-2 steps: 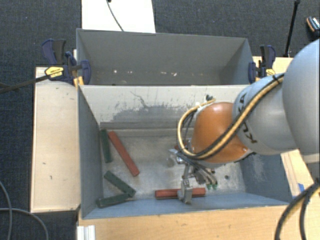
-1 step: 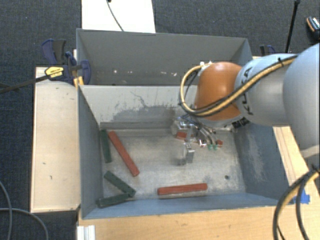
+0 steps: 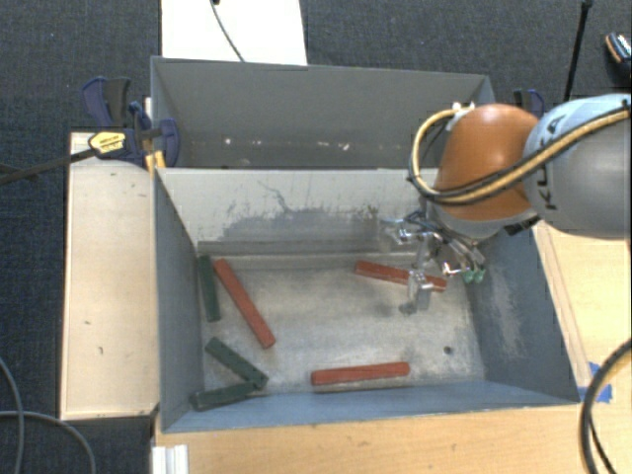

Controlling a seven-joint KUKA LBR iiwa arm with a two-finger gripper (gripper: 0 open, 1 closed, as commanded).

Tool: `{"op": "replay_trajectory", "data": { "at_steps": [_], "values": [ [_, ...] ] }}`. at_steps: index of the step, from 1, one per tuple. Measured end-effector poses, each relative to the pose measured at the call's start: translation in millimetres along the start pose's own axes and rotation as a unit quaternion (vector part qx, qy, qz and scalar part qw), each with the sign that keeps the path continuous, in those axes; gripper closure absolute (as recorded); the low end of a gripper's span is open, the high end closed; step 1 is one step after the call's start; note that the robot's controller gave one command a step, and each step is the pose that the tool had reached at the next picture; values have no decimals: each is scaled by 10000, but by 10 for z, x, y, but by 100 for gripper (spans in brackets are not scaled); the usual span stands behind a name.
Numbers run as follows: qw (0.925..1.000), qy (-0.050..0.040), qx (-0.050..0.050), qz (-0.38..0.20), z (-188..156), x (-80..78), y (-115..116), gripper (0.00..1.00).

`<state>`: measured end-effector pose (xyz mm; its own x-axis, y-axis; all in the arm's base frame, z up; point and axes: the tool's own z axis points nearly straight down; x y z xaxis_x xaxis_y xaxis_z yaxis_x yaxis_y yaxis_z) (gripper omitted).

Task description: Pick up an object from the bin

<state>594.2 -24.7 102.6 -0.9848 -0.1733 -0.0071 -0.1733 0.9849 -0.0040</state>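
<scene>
My gripper [image 3: 415, 296] hangs low in the bin's back right part, under the orange wrist cover. A red-brown stick [image 3: 381, 272] lies crosswise right at it, its right end running into the gripper's metal parts. Whether the stick is gripped or just lies behind the gripper cannot be made out. A second red-brown stick [image 3: 360, 373] lies flat near the front wall, below and left of the gripper.
On the bin's left side a third red-brown stick [image 3: 243, 303] lies slanted beside a dark green stick [image 3: 208, 288]. Two more dark green sticks [image 3: 235, 361] [image 3: 221, 396] rest in the front left corner. The arm comes in from the right over the bin's rim.
</scene>
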Motion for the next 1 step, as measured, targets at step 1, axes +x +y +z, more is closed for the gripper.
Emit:
{"op": "replay_trajectory", "data": {
  "at_steps": [1],
  "values": [
    [9996, 36, -18, 276, 335, 75, -238, 0]
  ]
}}
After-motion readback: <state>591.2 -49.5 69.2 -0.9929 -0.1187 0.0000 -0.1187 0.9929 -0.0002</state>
